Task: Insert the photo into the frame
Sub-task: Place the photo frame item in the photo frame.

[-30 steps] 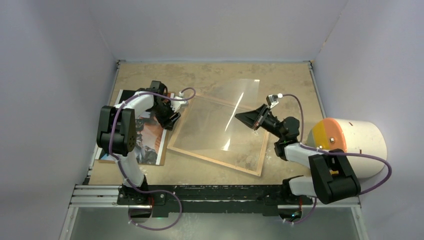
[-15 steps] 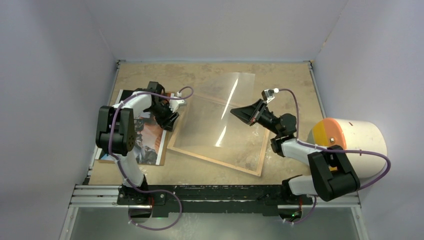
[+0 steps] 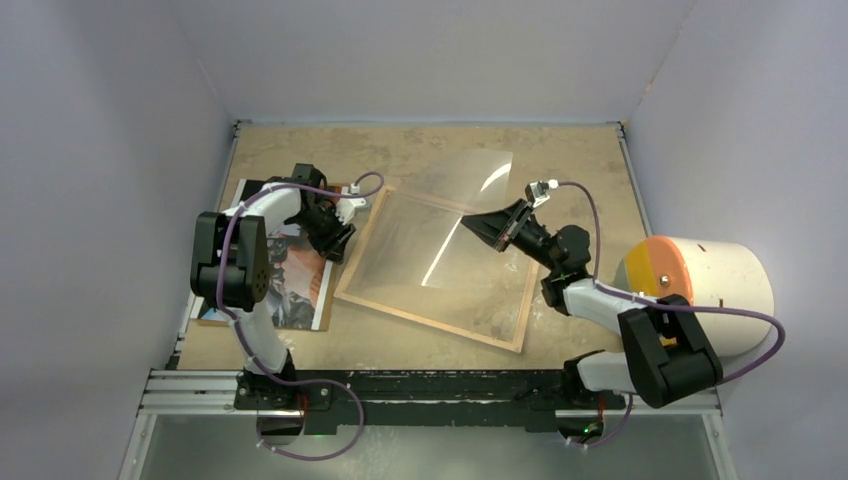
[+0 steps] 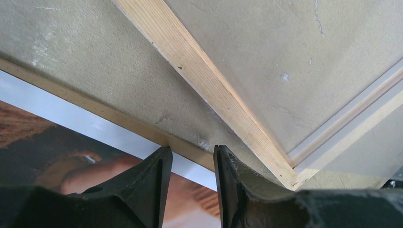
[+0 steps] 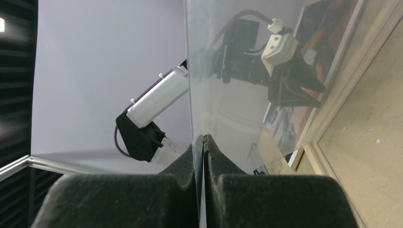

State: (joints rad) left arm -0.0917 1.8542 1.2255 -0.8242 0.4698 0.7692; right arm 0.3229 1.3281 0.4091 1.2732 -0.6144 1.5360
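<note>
The left gripper point(image 4: 190, 152) hung, jaws apart, over the edge of the dark glossy white-bordered photo point(image 3: 300, 278) on a plain brown board point(image 4: 95, 107) left of the thin wooden frame point(image 3: 428, 322), and to my eye should nip the print alone, while the right gripper point(image 5: 203, 140) clamped the clear sheet point(image 5: 223, 57).

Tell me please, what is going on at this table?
The right gripper is shut on the clear sheet and holds it tilted above the frame, which lies wood side up on the table. The left gripper, jaws apart, sits at the edge of the photo, which lies left of the frame, not yet in it.
</note>
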